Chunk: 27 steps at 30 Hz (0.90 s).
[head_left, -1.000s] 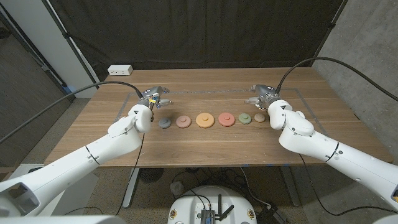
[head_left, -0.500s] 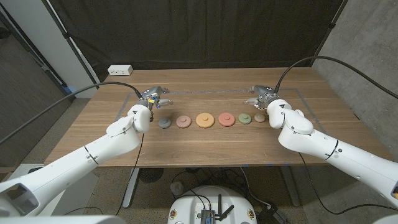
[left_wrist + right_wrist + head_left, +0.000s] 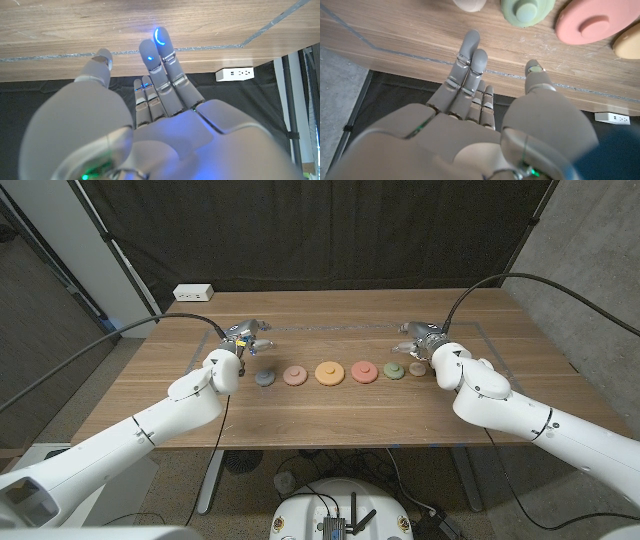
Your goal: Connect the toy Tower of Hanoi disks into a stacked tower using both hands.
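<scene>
Both arms are reaching in over the wooden table (image 3: 330,405) from its near corners. The left hand (image 3: 243,340) is hovering toward the table's far left, fingers extended and apart, gripping nothing. The right hand (image 3: 421,340) is mirroring it toward the far right, fingers likewise stretched out and spread, holding nothing.

Disks: six in a row — grey disk (image 3: 264,378), salmon disk (image 3: 294,375), orange disk (image 3: 329,372), pink disk (image 3: 364,371), green disk (image 3: 394,369), tan disk (image 3: 417,368)
Robot hands: two — left robot hand (image 3: 243,338), right robot hand (image 3: 420,337)
Table: one (image 3: 330,415)
Power strip: one (image 3: 192,292)
</scene>
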Each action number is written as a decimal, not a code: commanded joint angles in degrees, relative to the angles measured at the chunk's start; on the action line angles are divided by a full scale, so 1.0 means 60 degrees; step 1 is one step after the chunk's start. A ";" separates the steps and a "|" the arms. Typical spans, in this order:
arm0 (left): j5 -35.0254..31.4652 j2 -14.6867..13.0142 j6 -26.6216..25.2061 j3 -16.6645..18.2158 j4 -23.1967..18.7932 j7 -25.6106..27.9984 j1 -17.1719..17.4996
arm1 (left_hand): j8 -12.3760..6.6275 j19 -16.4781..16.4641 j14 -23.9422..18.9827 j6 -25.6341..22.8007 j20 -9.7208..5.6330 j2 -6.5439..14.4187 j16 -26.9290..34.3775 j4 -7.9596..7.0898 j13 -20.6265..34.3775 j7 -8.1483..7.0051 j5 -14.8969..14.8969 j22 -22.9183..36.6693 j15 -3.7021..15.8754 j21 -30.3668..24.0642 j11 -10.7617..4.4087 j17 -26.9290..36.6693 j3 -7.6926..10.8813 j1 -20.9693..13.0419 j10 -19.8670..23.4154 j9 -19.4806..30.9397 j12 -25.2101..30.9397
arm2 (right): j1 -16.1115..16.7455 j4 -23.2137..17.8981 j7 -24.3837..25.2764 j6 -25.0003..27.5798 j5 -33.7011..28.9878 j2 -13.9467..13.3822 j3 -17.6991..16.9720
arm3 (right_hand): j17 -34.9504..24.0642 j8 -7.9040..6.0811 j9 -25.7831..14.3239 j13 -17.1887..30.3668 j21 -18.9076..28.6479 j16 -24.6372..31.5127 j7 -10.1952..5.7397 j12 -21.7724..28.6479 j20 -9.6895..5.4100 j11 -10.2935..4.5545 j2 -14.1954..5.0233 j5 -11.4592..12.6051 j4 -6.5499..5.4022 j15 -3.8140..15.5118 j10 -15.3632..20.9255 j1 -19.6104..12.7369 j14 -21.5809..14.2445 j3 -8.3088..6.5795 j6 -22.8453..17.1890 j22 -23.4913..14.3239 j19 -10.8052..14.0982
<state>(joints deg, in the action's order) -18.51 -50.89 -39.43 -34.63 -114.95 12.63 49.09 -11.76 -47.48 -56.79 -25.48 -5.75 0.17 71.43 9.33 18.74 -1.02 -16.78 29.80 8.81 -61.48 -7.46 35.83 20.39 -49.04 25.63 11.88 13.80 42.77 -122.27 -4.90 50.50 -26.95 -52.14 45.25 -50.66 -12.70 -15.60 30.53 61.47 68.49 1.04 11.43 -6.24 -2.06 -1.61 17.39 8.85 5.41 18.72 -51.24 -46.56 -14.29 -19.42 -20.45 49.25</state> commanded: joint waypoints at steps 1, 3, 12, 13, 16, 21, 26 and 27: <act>0.0059 0.0011 0.0087 0.0005 0.0073 -0.0023 -0.0031 | -0.0047 0.0052 0.0050 -0.0089 -0.0865 0.0028 0.0097 0.0006 0.0032 -0.0026 -0.0051 0.0009 0.0626 -0.0085 0.0069 0.0022 -0.0036 -0.0053 0.0104 0.0012 0.0037 | 0.0261 -0.0357 -0.0057 0.0141 -0.0046 -0.0298 -0.0008 | 0.0018 0.0005 -0.0006 0.0017 0.0055 0.0061 -0.0007 -0.0036 -0.0689 0.0010 -0.0047 0.0051 0.0021 0.1187 -0.0060 -0.0122 0.0073 0.0048 0.0048 -0.0007 -0.0026; 0.0063 0.0015 0.0128 -0.0006 0.0101 -0.0030 -0.0047 | -0.0046 0.0055 0.0055 -0.0095 -0.0867 0.0036 0.0111 0.0007 0.0041 -0.0032 -0.0054 0.0001 0.0625 -0.0103 0.0046 0.0022 -0.0040 -0.0059 0.0111 0.0013 0.0037 | 0.0335 -0.0425 -0.0052 0.0187 -0.0048 -0.0330 -0.0010 | 0.0008 0.0003 -0.0005 0.0013 0.0077 0.0089 -0.0007 -0.0027 -0.0692 0.0012 -0.0054 0.0056 0.0023 0.1188 -0.0050 -0.0136 0.0071 0.0050 0.0045 0.0008 -0.0034; 0.0095 0.0066 0.0191 0.0017 0.0135 0.0031 -0.0033 | -0.0036 0.0080 0.0075 -0.0105 -0.0862 0.0059 0.0155 0.0009 0.0078 -0.0030 -0.0060 -0.0033 0.0624 -0.0173 0.0030 0.0006 -0.0062 -0.0077 0.0123 0.0016 0.0028 | 0.0434 -0.0655 -0.0174 0.0380 -0.0113 -0.0434 0.0048 | 0.0011 0.0096 0.0002 0.0003 0.0160 0.0141 0.0005 -0.0086 -0.0645 -0.0013 -0.0098 0.0113 0.0073 0.1196 -0.0285 -0.0283 0.0152 0.0011 0.0302 0.0079 -0.0161; 0.0106 0.0067 0.0194 0.0018 0.0136 0.0024 -0.0030 | -0.0036 0.0083 0.0080 -0.0105 -0.0866 0.0061 0.0153 0.0009 0.0080 -0.0030 -0.0060 -0.0035 0.0624 -0.0177 0.0031 0.0001 -0.0064 -0.0078 0.0118 0.0016 0.0025 | 0.0443 -0.0667 -0.0179 0.0359 -0.0114 -0.0454 0.0053 | 0.0015 0.0097 0.0002 0.0000 0.0176 0.0143 0.0002 -0.0082 -0.0649 -0.0008 -0.0101 0.0122 0.0077 0.1196 -0.0289 -0.0300 0.0165 0.0007 0.0313 0.0088 -0.0160; 0.0162 0.0069 0.0205 0.0036 0.0144 0.0001 -0.0009 | -0.0033 0.0087 0.0081 -0.0105 -0.0864 0.0065 0.0163 0.0008 0.0086 -0.0028 -0.0061 -0.0042 0.0625 -0.0191 0.0045 -0.0001 -0.0068 -0.0081 0.0126 0.0017 0.0026 | 0.0477 -0.0671 -0.0196 0.0306 -0.0107 -0.0484 0.0081 | 0.0020 0.0098 0.0003 -0.0004 0.0193 0.0148 0.0015 -0.0079 -0.0641 0.0018 -0.0103 0.0132 0.0079 0.1194 -0.0298 -0.0316 0.0179 0.0006 0.0324 0.0100 -0.0173; 0.0263 0.0099 0.0223 0.0112 0.0152 0.0074 0.0053 | -0.0022 0.0100 0.0100 -0.0092 -0.0862 0.0074 0.0178 0.0008 0.0106 -0.0023 -0.0065 -0.0063 0.0625 -0.0231 0.0043 -0.0019 -0.0083 -0.0086 0.0131 0.0018 0.0019 | 0.0343 -0.0681 -0.0430 0.0659 -0.0287 -0.0405 0.0269 | 0.0029 0.0110 0.0007 -0.0008 0.0227 0.0163 -0.0008 -0.0063 -0.0650 0.0023 -0.0098 0.0147 0.0081 0.1193 -0.0289 -0.0338 0.0198 0.0009 0.0373 0.0121 -0.0182; 0.0269 0.0083 0.0212 0.0111 0.0136 0.0099 0.0057 | -0.0010 0.0112 0.0099 -0.0072 -0.0863 0.0077 0.0204 0.0009 0.0120 -0.0027 -0.0067 -0.0078 0.0624 -0.0260 0.0038 -0.0017 -0.0094 -0.0091 0.0118 0.0019 0.0008 | 0.0307 -0.0730 -0.0459 0.0750 -0.0382 -0.0415 0.0363 | 0.0043 0.0119 0.0009 -0.0003 0.0250 0.0172 0.0032 -0.0050 -0.0651 0.0025 -0.0098 0.0157 0.0073 0.1190 -0.0291 -0.0343 0.0217 0.0018 0.0413 0.0140 -0.0212; 0.0271 0.0081 0.0210 0.0109 0.0135 0.0101 0.0056 | -0.0005 0.0112 0.0104 -0.0060 -0.0861 0.0080 0.0209 0.0009 0.0126 -0.0018 -0.0068 -0.0084 0.0624 -0.0272 0.0044 -0.0023 -0.0097 -0.0093 0.0116 0.0020 0.0005 | 0.0306 -0.0730 -0.0458 0.0749 -0.0381 -0.0416 0.0364 | 0.0043 0.0127 0.0010 -0.0001 0.0258 0.0180 0.0045 -0.0048 -0.0655 0.0037 -0.0096 0.0159 0.0071 0.1190 -0.0298 -0.0345 0.0218 0.0021 0.0437 0.0146 -0.0218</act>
<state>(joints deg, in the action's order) -17.35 -50.49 -38.26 -34.25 -114.15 12.91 49.10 -11.76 -46.98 -56.48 -25.72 -5.43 0.85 72.27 9.41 19.30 -1.26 -16.78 29.20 8.49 -62.80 -7.16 35.56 19.99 -49.73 25.91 11.87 13.80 45.05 -126.03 -6.62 53.26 -28.07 -54.59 46.30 -50.40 -12.04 -15.42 30.54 62.80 69.15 1.27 11.01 -6.13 -2.05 -2.43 18.02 9.09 5.22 17.29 -53.11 -45.55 -14.05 -17.14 -19.64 48.32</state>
